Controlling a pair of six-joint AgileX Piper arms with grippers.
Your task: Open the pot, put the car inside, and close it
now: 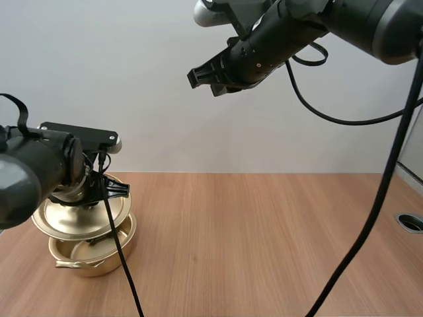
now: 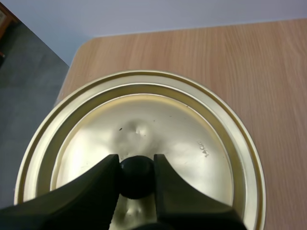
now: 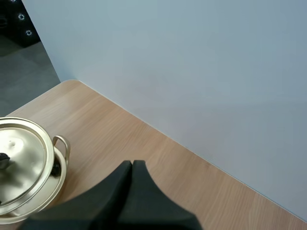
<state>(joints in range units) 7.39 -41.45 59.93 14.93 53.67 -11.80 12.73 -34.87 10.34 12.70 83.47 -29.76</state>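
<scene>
High view: the left gripper (image 1: 106,191) holds the gold lid (image 1: 76,218) over the open pot (image 1: 96,256) at the table's (image 1: 264,244) left, while the right gripper (image 1: 200,78) hangs high, well apart. Left wrist view: its fingers pinch the lid's black knob (image 2: 136,175). Right wrist view: the right fingers are pressed together, with nothing between them and the pot.

Lower left in the high view, the lid (image 1: 74,219) hides most of the inside of the pot (image 1: 98,266). The left end effector (image 2: 136,163) covers both sides of the knob (image 2: 136,176).
</scene>
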